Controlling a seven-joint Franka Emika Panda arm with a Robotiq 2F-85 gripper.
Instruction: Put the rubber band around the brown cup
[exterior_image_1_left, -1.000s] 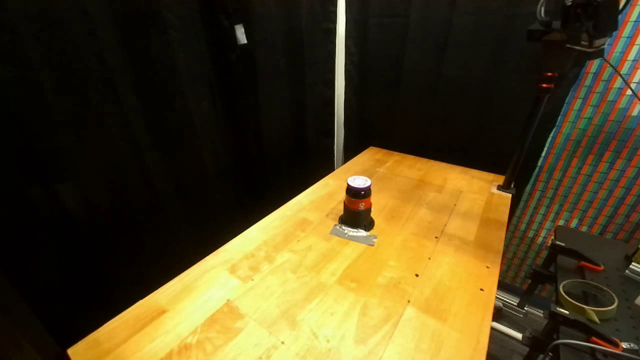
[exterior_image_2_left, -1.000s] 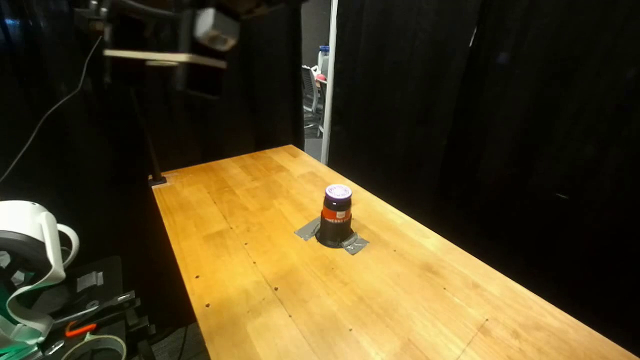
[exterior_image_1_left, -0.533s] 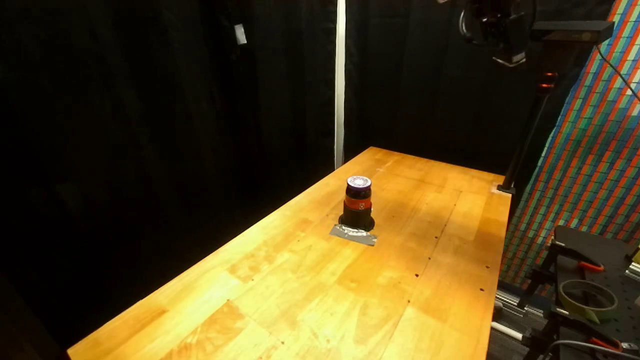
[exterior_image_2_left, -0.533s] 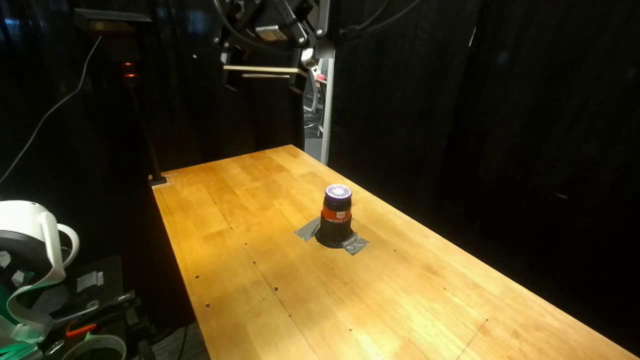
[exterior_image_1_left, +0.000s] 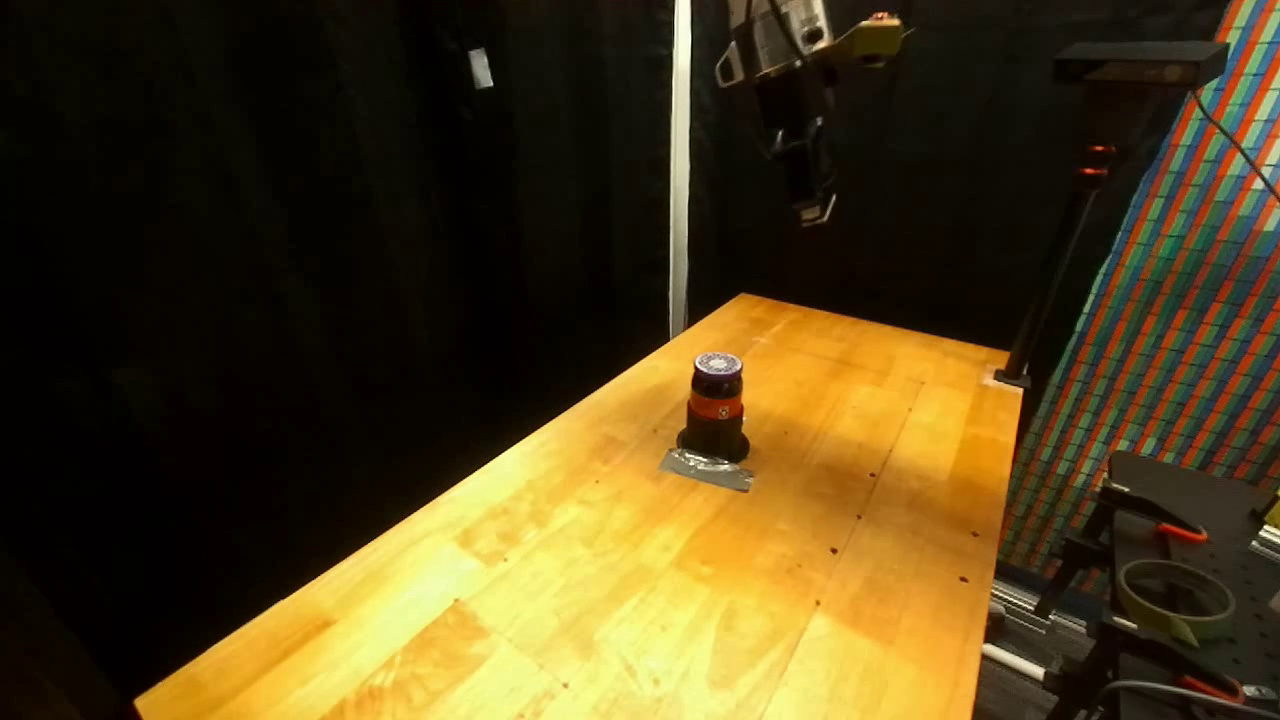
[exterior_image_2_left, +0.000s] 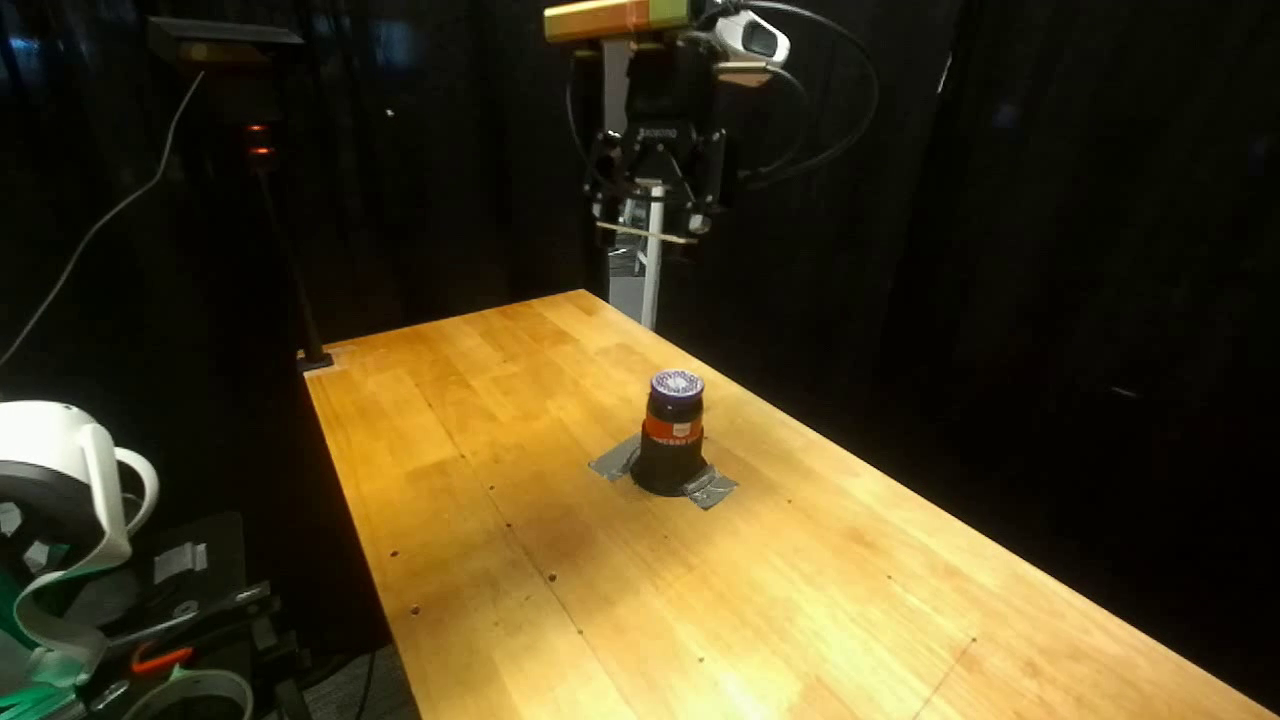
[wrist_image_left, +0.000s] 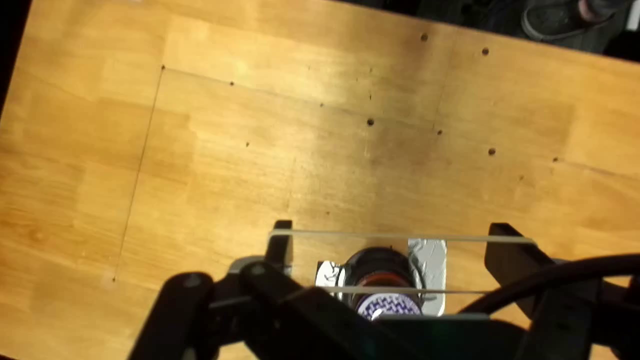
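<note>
The brown cup (exterior_image_1_left: 716, 432) stands upright on the table in an exterior view, dark with an orange-red band and a purple-white patterned top. It also shows in an exterior view (exterior_image_2_left: 670, 462) and, partly hidden by the gripper, in the wrist view (wrist_image_left: 377, 260). My gripper (exterior_image_2_left: 647, 238) is open, fingers pointing down, in the air above and apart from the cup. The pale rubber band (wrist_image_left: 350, 234) is stretched around both spread fingers. In the wrist view its two strands run across the gap; the nearer strand crosses in front of the cup.
Grey tape (exterior_image_2_left: 712, 488) holds the cup's base to the wooden table (exterior_image_2_left: 800, 600). A camera on a stand (exterior_image_1_left: 1140, 65) rises at a table corner. A side shelf with a tape roll (exterior_image_1_left: 1175, 600) stands beside the table. Black curtains hang behind.
My gripper has swung in from the side, where it was high and away, and come lower, closer to above the cup. The band stays stretched on the fingers. The cup has not moved.
</note>
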